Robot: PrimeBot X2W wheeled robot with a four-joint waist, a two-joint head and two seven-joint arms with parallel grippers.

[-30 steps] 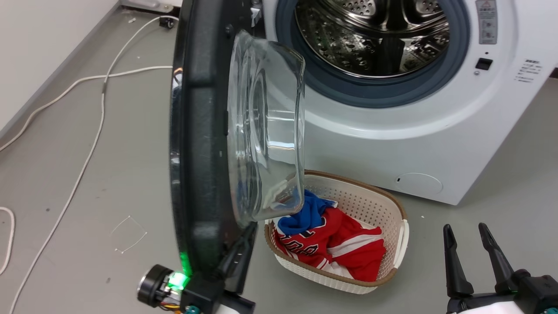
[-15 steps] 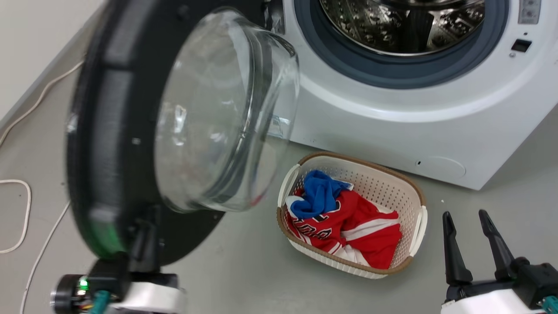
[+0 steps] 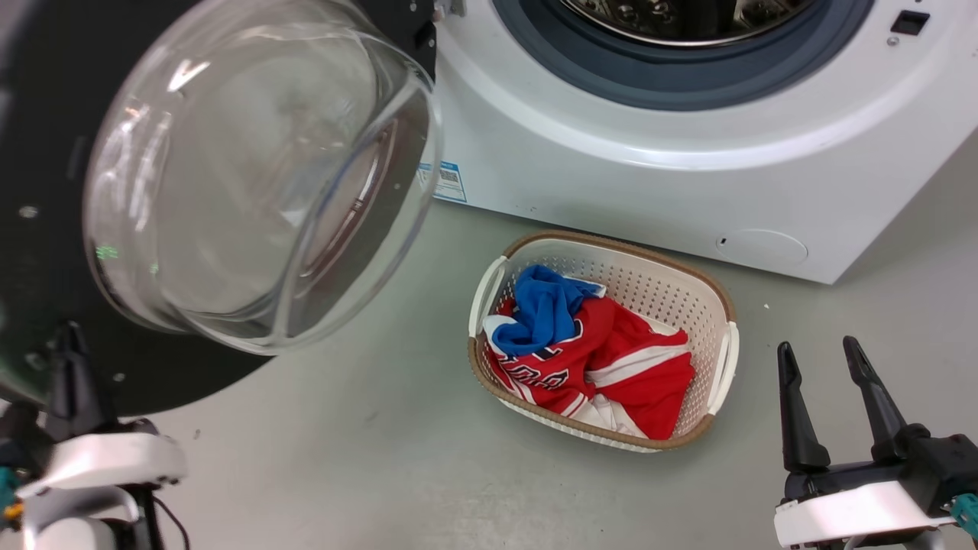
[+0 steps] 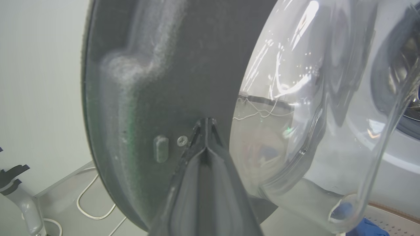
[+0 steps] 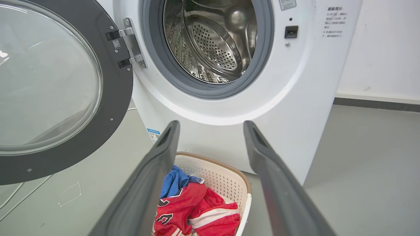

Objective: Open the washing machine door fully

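Observation:
The washing machine door point(image 3: 46, 114) stands swung out to the left, and its clear glass bowl point(image 3: 252, 176) bulges toward me. In the right wrist view the door point(image 5: 113, 98) hangs on its metal hinge point(image 5: 129, 42), away from the steel drum point(image 5: 210, 42) of the white washing machine point(image 5: 295, 98). My left gripper point(image 3: 70, 332) is shut. Its tips point(image 4: 206, 123) rest against the door's black inner face point(image 4: 157, 82), beside the glass point(image 4: 295, 98). My right gripper point(image 3: 817, 345) hangs open at lower right, away from the machine, and nothing is between its fingers point(image 5: 164, 154).
A white basket point(image 3: 722, 309) of red and blue clothes point(image 3: 611, 359) sits on the grey floor in front of the machine point(image 3: 611, 176). White cables point(image 4: 88, 209) lie on the floor by the wall, left of the door.
The door has swung further out to the left, from edge-on to showing its inner face. My left gripper has gone left with it. The camera has also shifted. The right gripper has kept its pose.

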